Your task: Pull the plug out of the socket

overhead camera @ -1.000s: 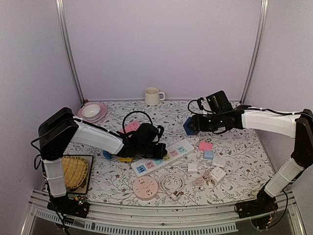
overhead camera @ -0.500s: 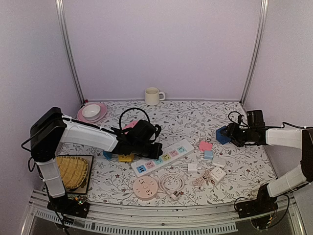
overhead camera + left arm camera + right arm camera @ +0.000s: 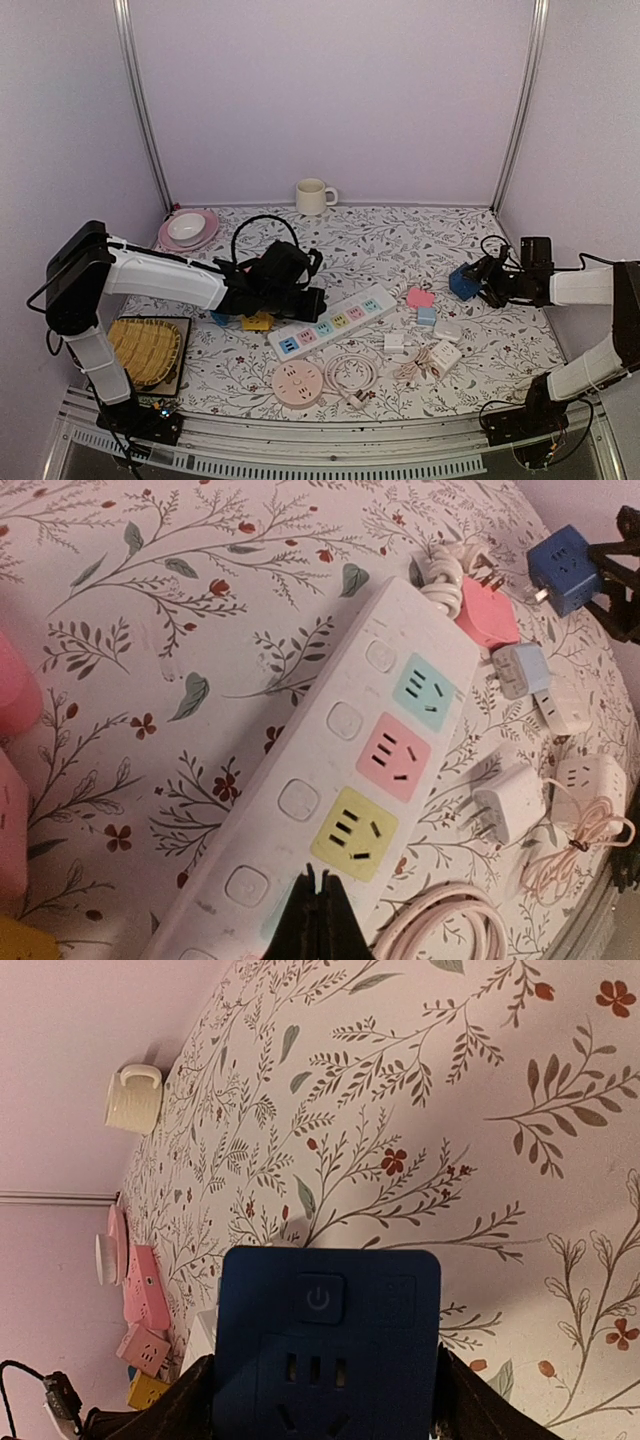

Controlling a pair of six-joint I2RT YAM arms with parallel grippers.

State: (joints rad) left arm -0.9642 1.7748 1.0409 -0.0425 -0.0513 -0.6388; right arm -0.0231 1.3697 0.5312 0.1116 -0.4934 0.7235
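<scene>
While the left gripper (image 3: 318,920) hovers just above the white power strip (image 3: 350,313), its jaws drawn fully together into one point over the strip's face beside the yellow outlet, the right arm has swung away from the middle of the table. A second ago it reached across to the far end of the strip, with a blue cube plug (image 3: 330,1350) at its tip. Now that arm is folded back to the right side, and the right gripper (image 3: 473,283) hangs low over the flowered tablecloth (image 3: 380,240) there.

The plug went with it. From above it sits at the right of the table, well apart from the strip, with a pink plug (image 3: 420,297) lying between them. The right wrist view shows it filling the gap between the two dark fingers, one against each side, so the claw reads as clamped on it, power button and outlet holes facing the camera. The left wrist view catches metal prongs sticking out of the cube, bare and in nothing.

The strip's coloured outlets in view are all empty. Judged from this, the pull itself is done: plug and socket are separated, the strip was held in place, and what remains is probably to set the cube down and let go.
</scene>
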